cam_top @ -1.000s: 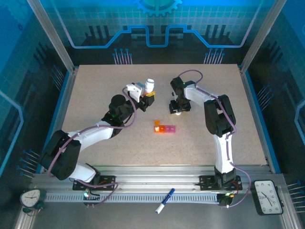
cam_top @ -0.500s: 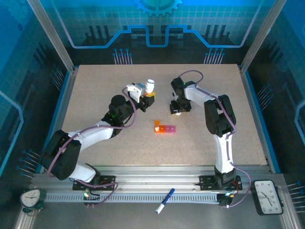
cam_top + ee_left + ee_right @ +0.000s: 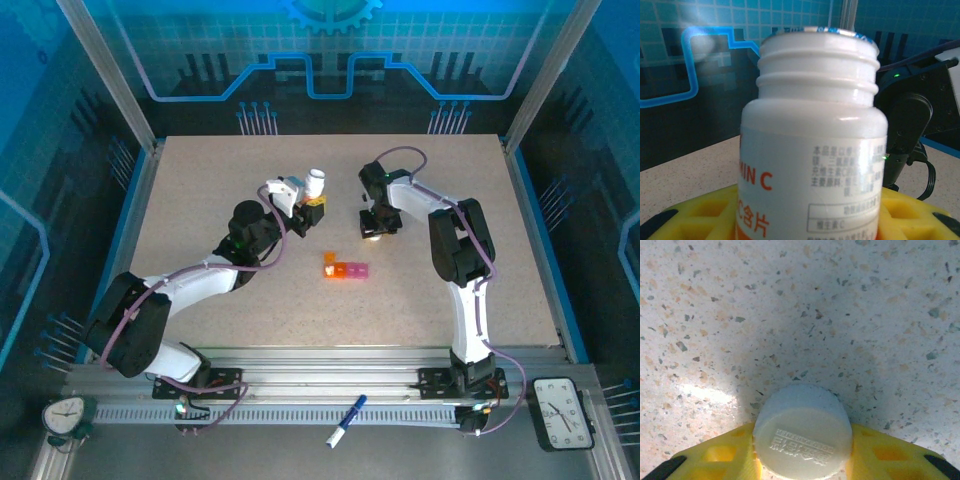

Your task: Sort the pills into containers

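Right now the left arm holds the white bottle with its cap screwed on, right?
No. The left arm holds the white bottle, but its cap is off: the left wrist view shows the bare threaded neck.

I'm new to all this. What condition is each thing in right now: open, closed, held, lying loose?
bottle: uncapped, held.
cap: off the bottle, held.
containers: lying loose on the table, untouched; lids too small to judge.
left gripper: shut on the bottle.
right gripper: shut on the cap.
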Motion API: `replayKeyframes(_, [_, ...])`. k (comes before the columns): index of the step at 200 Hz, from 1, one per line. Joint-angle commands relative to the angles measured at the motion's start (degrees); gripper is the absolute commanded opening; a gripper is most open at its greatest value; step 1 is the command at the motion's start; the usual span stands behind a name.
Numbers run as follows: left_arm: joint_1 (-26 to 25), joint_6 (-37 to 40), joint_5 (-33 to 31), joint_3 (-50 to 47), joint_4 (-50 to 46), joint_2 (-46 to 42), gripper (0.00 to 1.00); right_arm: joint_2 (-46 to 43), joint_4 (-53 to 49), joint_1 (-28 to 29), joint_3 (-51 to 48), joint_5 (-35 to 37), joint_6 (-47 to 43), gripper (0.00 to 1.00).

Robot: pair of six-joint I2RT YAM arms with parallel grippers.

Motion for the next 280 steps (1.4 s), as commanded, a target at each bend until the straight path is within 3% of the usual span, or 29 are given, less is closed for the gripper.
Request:
replayKeyframes(1, [0.62, -0.35, 1.97, -0.48, 2.41, 0.75, 0.00, 0.49, 0.59, -0.20, 0.05, -0.59, -0.49, 0.39])
replayKeyframes(45, [0.69, 0.17, 3.55, -0.88, 4.42, 2.60, 0.00, -4.20, 1.65, -0.52, -1.78, -0.96, -0.17, 0.35])
replayKeyframes(139, [0.66, -0.61, 4.99, -2.67, 17.77, 12.29, 0.00, -14.33, -2.63, -3.96, -0.01, -10.98, 0.97, 0.34])
replayKeyframes(219, [0.50, 1.24, 7.62, -2.11, 23.51, 19.40, 0.00, -17.15, -16.47, -4.23, 14.23, -16.84, -5.01, 0.35])
replayKeyframes(280, [-0.02, 5.63, 10.64, -0.33, 17.82, 19.26, 0.00, -14.88, -22.36, -3.89, 23.35, -23.04, -7.42, 0.35])
